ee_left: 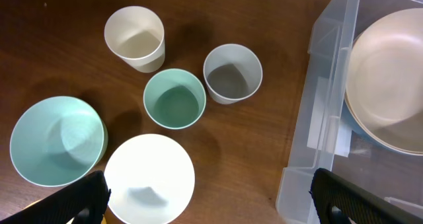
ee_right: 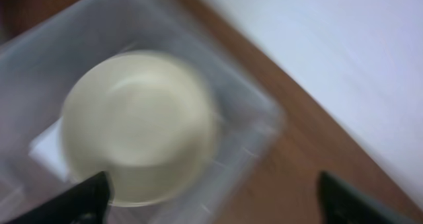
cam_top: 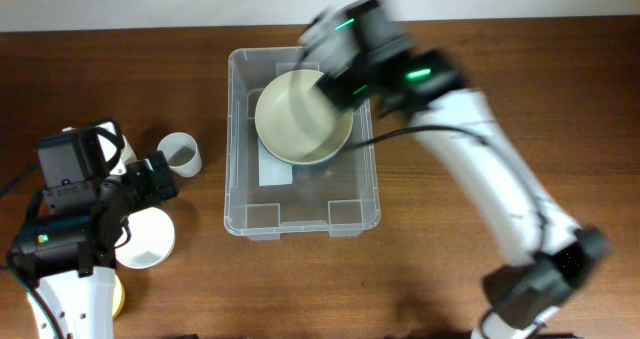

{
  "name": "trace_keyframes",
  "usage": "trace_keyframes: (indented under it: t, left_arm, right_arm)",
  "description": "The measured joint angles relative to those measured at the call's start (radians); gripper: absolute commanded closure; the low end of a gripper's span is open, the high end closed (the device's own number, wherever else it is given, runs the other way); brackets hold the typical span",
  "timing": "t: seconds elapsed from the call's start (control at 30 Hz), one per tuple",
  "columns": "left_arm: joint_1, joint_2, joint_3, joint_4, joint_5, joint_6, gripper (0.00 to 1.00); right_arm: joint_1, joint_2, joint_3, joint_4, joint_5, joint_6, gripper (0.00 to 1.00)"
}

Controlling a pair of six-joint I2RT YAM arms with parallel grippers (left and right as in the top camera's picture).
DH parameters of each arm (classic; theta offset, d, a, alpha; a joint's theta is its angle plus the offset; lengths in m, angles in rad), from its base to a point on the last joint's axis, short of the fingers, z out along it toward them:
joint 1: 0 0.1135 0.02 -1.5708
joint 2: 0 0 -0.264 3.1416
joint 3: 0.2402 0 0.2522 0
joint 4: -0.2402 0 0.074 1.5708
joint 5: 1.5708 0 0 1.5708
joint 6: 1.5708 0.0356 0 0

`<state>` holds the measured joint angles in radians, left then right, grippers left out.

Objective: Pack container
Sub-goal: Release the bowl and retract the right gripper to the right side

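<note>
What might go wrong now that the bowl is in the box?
The cream bowl looks tilted in the container, so it may rock or slide. The right claw is open above it and might bump the bowl. The teal cup and grey cup under the open left claw stand almost touching, so grabbing one might knock the other.

Dark brown wooden table (ee_left: 277, 26): clear rectangular plastic container (ee_left: 301, 164) right of left gripper (ee_left: 210, 196); ahead of it small white cup (ee_left: 135, 37), grey cup (ee_left: 232, 73), teal cup (ee_left: 174, 98), pale teal bowl (ee_left: 56, 141), white bowl (ee_left: 149, 179)
</note>
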<state>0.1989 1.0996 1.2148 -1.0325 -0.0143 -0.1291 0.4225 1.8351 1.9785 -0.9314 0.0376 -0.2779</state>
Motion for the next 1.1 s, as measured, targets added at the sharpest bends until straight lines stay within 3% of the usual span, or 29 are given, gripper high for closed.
trace_keyframes:
  t: [0.2, 0.3, 0.57, 0.67, 0.87, 1.0, 1.1]
  left_arm:
    - [0.0, 0.0, 0.0, 0.0, 0.0, 0.0, 0.01]
    - [0.0, 0.0, 0.0, 0.0, 0.0, 0.0, 0.01]
    - [0.0, 0.0, 0.0, -0.001, 0.0, 0.0, 0.01]
    - [0.0, 0.0, 0.0, -0.001, 0.0, 0.0, 0.01]
    - [0.0, 0.0, 0.002, 0.0, 0.001, 0.0, 0.01]
    - [0.0, 0.0, 0.003, 0.005, 0.003, 0.0, 0.0]
    - [0.0, 0.004, 0.008, 0.003, 0.009, 0.0, 0.01]
  right_arm:
    - [-0.309, -0.037, 0.012, -0.133, -0.013, 0.329, 0.01]
    - [-0.397, -0.035, 0.011, -0.199, -0.029, 0.423, 0.01]
    - [-0.543, -0.199, -0.026, -0.42, -0.042, 0.484, 0.0]
    - [-0.554, -0.322, -0.124, -0.404, -0.043, 0.484, 0.01]
    - [-0.551, -0.627, -0.518, -0.272, -0.065, 0.485, 0.01]
    - [-0.551, -0.644, -0.74, -0.198, -0.089, 0.485, 0.01]
    - [-0.551, -0.618, -0.792, -0.171, -0.093, 0.485, 0.01]
